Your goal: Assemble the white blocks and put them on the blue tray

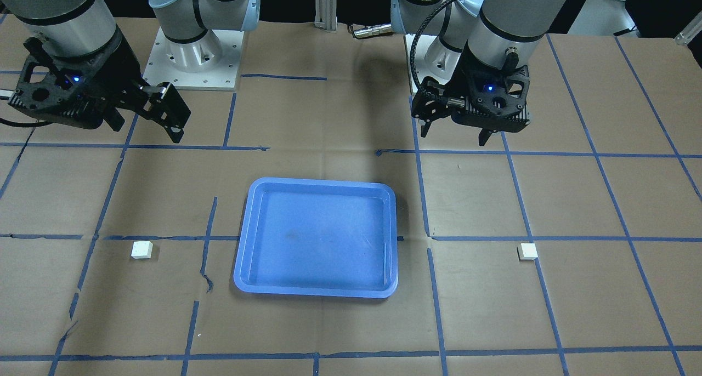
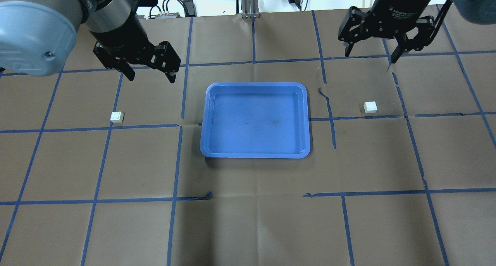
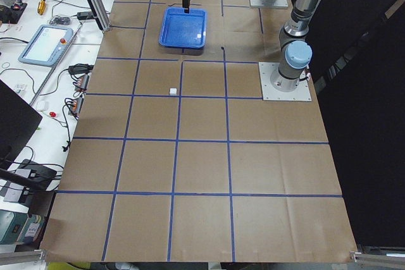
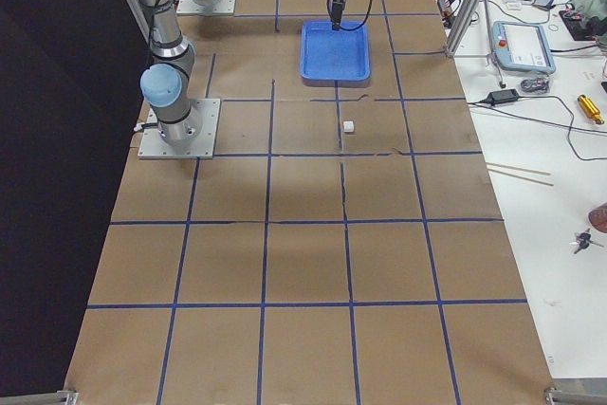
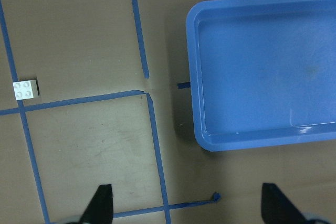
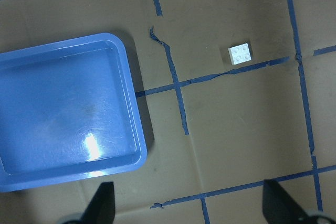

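Plainly, the white blocks are unjoined small square bricks, studs up, on the brown paper [image 2: 248, 219]. One block [image 2: 117, 116] lies to the robot's left of the shallow, rimmed blue tray [image 2: 255, 87], and the other block [image 2: 370, 107] to its right, both well apart from it. Blue tape lines [image 2: 135, 127] pass just beside each block, a ragged tape end lies between the tray and the right-side block, and the left gripper [image 2: 151, 78] and right gripper [image 2: 370, 57] hang spread wide, holding nothing.
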### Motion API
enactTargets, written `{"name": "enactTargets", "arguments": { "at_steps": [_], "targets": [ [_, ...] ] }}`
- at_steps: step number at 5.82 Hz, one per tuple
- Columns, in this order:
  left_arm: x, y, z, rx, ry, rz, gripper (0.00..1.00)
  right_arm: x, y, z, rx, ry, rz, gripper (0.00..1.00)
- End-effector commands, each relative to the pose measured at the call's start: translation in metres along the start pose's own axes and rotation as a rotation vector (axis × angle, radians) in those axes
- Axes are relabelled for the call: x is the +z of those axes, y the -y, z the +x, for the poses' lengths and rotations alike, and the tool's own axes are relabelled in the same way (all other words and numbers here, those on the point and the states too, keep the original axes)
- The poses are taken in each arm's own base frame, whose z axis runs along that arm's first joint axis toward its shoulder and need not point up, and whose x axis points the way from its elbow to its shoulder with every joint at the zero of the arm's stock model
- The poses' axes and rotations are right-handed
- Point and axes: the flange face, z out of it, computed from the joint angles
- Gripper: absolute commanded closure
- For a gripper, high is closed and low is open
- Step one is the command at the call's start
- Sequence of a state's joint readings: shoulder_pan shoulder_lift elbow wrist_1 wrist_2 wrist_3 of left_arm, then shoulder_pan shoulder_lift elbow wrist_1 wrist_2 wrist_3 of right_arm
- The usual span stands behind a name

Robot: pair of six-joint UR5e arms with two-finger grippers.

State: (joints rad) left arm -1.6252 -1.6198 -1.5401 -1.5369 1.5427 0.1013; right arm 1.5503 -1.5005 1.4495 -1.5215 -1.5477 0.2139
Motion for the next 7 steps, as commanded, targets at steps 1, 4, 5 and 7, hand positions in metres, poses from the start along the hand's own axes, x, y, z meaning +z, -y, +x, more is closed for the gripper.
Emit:
{"name": "enactTargets", "arguments": {
  "at_steps": [1, 4, 5, 7],
  "targets": [
    [-0.003, -0.005, -0.008, 0.021, 0.055, -0.002, 0.01, 0.002, -0.009, -0.022, 0.007, -0.011, 0.002, 0.0],
    [-0.004, -0.009, -0.009, 0.018, 0.059, -0.004, 0.01, 0.011, -0.008, -0.026, -0.016, -0.021, -0.002, 0.0],
    [-0.004, -0.011, -0.009, 0.018, 0.058, -0.007, 0.01, 0.015, -0.009, -0.025, -0.015, -0.025, -0.022, 0.0],
    [0.005, -0.012, -0.013, 0.031, 0.058, -0.022, 0.01, 0.014, -0.007, -0.022, -0.071, -0.029, -0.024, 0.0]
  ]
}}
